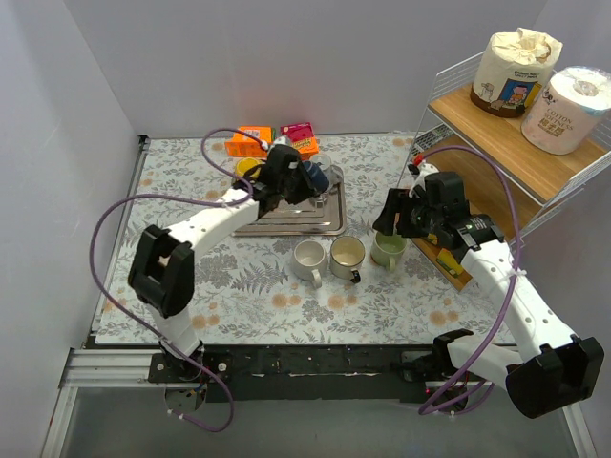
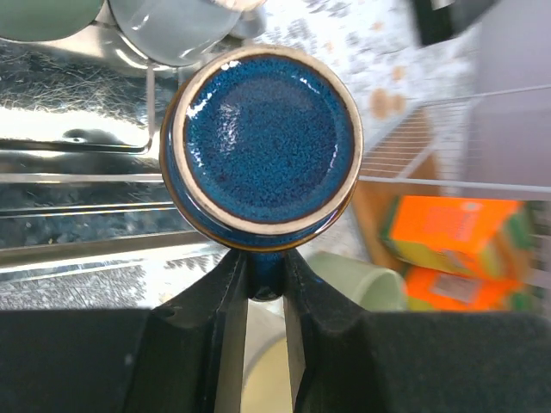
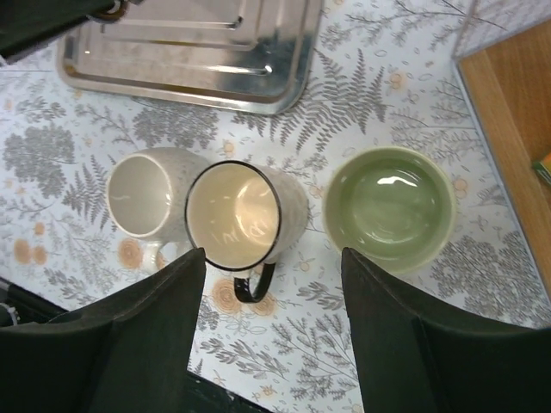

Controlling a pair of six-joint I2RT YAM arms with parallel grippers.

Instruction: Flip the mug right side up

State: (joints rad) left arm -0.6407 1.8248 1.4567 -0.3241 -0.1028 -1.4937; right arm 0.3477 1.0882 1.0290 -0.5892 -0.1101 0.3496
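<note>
left hand [image 2: 265, 280] clenched on blue mug [image 2: 267, 142] handle | base seen only wrist-view | right hand [image 3: 271, 258] released

Plain pale walls [image 1: 286, 57] enclose a fern-patterned table [image 1: 181, 164], with a wire-and-wood shelf [image 1: 496, 134] at right holding paper rolls [image 1: 565, 110].

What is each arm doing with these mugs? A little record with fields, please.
left gripper: shut on the handle of the blue mug, over the tray
blue mug: base facing the wrist camera, seemingly upside down
right gripper: open, empty, above the mugs on the table
upright on table: white mug, cream mug, green mug
</note>
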